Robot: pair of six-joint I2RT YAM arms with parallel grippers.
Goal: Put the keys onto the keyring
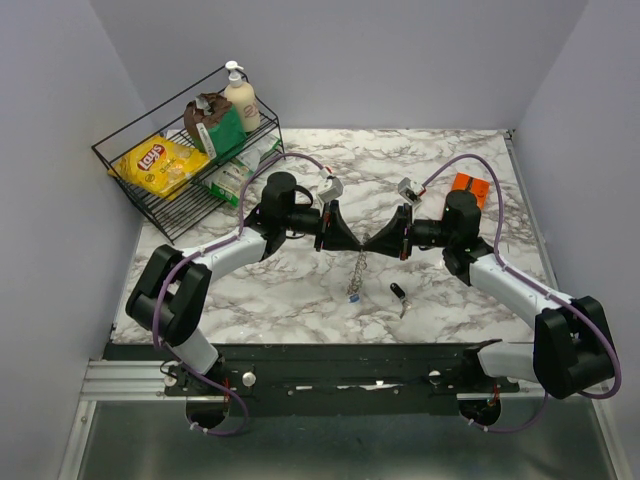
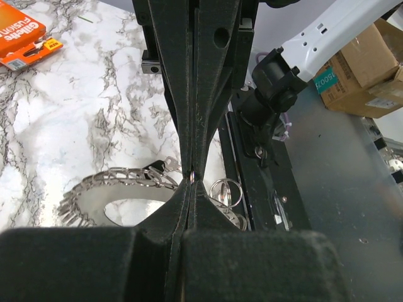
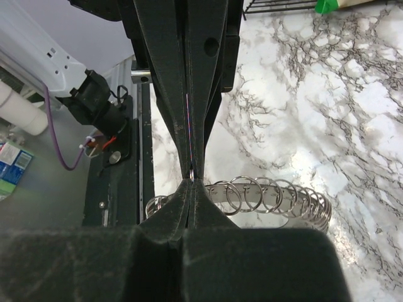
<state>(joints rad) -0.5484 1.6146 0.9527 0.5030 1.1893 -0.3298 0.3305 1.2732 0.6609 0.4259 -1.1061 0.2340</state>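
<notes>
Surface: white marble-patterned table, grey-veined and smooth, with pale plain walls behind.
Back left: black wire basket holding a yellow crisp bag and a pump bottle.
Back right: orange razor pack.
Keyring: grey metal, mid-table, running down from the meeting fingertips. It reads as a thin chain from overhead, a toothed band in the left wrist view, and overlapping wire loops in the right wrist view.
Blue key sits at the keyring's near end, with the black key near but apart.
Left gripper and right gripper: matte black tapered fingers, both clenched, tip to tip. The keyring looks pinched between them.
</notes>
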